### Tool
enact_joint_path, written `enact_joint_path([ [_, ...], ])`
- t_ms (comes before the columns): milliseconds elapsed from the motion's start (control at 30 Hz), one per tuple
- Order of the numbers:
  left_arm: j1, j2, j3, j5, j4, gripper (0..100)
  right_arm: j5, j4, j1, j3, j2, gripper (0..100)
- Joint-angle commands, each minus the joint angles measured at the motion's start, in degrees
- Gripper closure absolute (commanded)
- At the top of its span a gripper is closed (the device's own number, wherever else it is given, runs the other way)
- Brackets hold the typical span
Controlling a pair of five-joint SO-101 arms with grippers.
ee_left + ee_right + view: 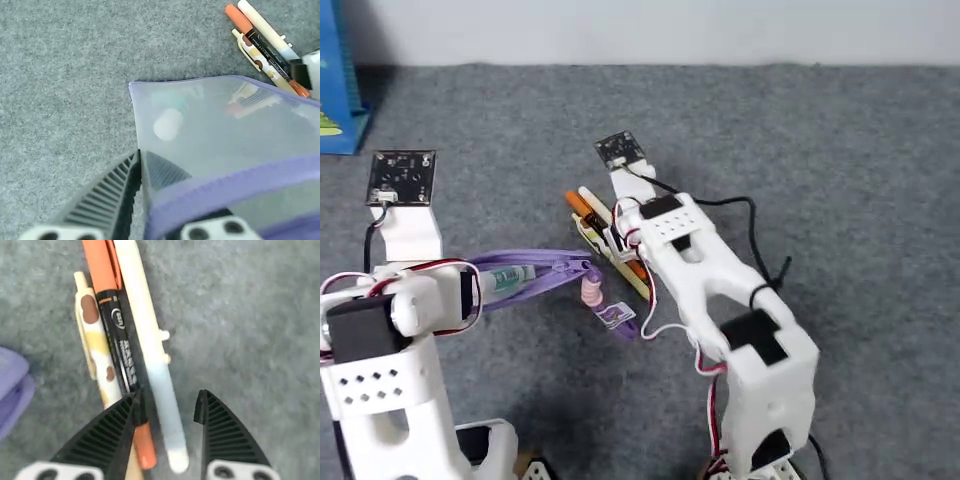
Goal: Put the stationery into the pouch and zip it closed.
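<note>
The left tool (141,162) is clamping the edge of the purple pouch (225,135) over the grey bench (65,75). The right tool (167,400) is hanging open, straddling the cream pen (145,340) among three pens (120,355) lying beside the pouch.

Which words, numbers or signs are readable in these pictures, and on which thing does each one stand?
Nothing is clear enough to quote.
Black and orange marker: white print and a round sign on the barrel, too blurred.
Tube inside the pouch: label too small.
Tag beside the pouch: too small to tell.
Blue box: green shape, no legible letters.
</note>
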Motion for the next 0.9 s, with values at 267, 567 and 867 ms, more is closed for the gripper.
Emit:
enact_joint_path([
  [267, 0.62, 0.18, -0.13, 0.53, 0.18, 99, 4.22, 0.57, -0.66, -16.97, 7.87, 84.1],
  [567, 0.62, 0.18, -0.04, 0.53, 0.18, 99, 6.86, 0.57, -2.51, -27.25, 16.92, 84.3],
  [867, 0.62, 0.18, 0.04, 0.53, 0.18, 99, 7.74, 6.37, -2.33, -37.45, 26.59, 86.0],
])
